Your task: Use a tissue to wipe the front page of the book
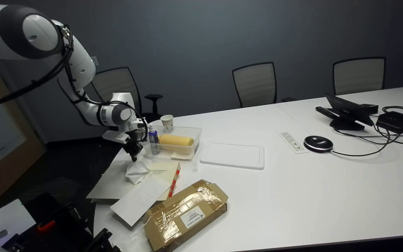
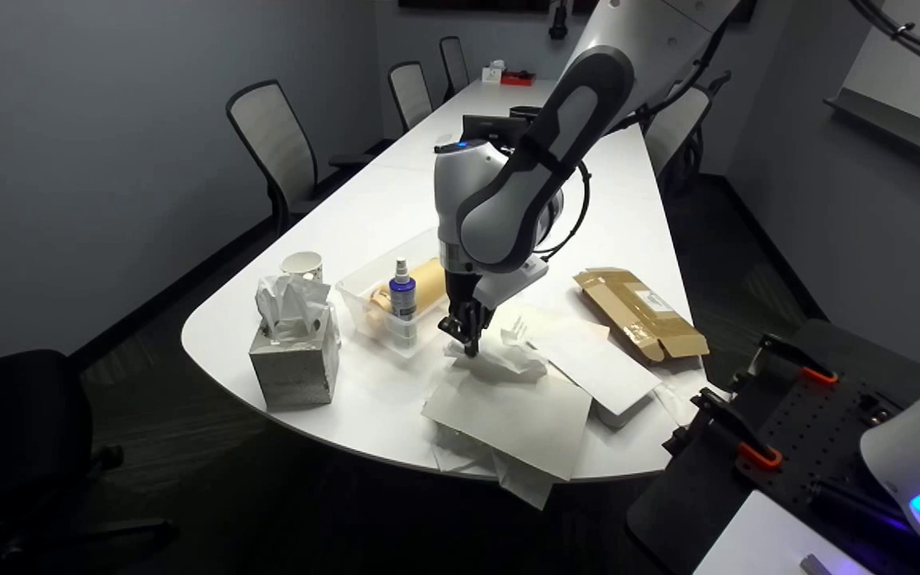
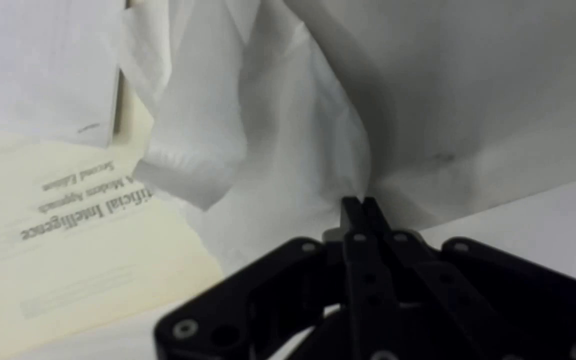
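Observation:
The book lies open on the table, its cream title page (image 1: 164, 168) printed with "Artificial Intelligence" in the wrist view (image 3: 78, 270). Its pale opened cover (image 1: 112, 180) spreads toward the table's end, also in the wrist view (image 3: 468, 100). A red-orange striped edge (image 1: 174, 183) runs along its side. The white crumpled tissue (image 1: 138, 171) lies over the page and cover, also in the wrist view (image 3: 288, 125). My gripper (image 3: 359, 200) is shut on the tissue's edge, low over the book, in both exterior views (image 1: 134, 158) (image 2: 472, 350). The tissue hides part of the printed page.
A white flat slab (image 1: 140, 199) rests partly on the book. A brown package (image 1: 187, 213) lies beside it. A clear bin (image 1: 197, 141) holds a blue spray bottle (image 2: 402, 295) and a yellow object (image 1: 176, 140). A tissue box (image 2: 294, 367), paper cup (image 1: 167, 120) and white pad (image 1: 233, 155) stand nearby.

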Robot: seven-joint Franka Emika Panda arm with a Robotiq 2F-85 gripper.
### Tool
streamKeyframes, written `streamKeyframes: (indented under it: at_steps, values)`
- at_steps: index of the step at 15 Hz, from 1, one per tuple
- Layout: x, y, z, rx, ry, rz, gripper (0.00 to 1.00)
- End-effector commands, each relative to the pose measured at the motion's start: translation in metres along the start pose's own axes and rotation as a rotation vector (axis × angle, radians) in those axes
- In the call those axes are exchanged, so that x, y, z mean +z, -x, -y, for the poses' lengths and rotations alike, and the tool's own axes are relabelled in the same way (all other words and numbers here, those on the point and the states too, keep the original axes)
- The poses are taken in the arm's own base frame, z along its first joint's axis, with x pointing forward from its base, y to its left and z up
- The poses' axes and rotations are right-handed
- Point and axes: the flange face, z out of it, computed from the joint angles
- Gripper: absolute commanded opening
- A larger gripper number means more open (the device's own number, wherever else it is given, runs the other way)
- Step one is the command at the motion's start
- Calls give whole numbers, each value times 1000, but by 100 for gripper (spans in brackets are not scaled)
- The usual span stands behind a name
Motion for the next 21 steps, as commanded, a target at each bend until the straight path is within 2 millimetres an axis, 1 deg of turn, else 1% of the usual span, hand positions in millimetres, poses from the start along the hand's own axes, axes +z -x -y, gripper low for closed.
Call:
streamKeyframes:
  at_steps: [1,4,7,10,13,16,19,21]
  values:
    - [-15,38,-2,18,-63,32,0]
    - [-13,64,-13,97,-65,102,0]
    - [-6,88,-32,172,-50,148,0]
    - [3,103,-58,250,4,179,0]
    - [7,103,-88,333,90,188,0]
    - [8,95,-111,374,185,193,0]
    - [4,85,-124,378,264,182,0]
    - [2,78,-126,373,296,178,0]
